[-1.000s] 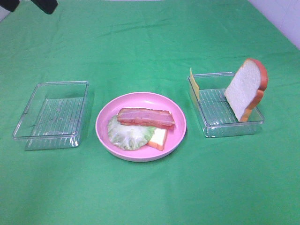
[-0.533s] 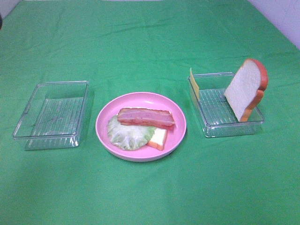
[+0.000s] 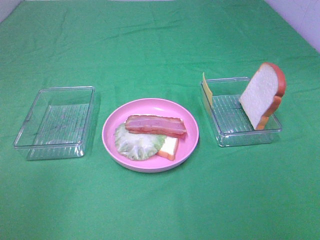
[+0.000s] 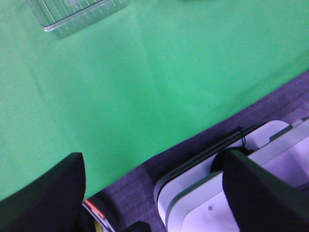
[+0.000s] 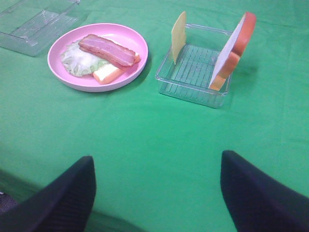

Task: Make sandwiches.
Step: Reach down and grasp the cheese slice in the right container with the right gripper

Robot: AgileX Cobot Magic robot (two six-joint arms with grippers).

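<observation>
Your left gripper (image 4: 152,162) and right gripper (image 5: 157,160) gape empty, with the bread slice (image 3: 260,95) at three o'clock of the plate (image 3: 150,106).

I can read no word, label, brand or number in any of my views. Past the near edge of the green cloth (image 4: 145,96), my left wrist camera catches a small red-and-white strip (image 4: 94,209). It is too blurred to tell whether it carries print.
</observation>
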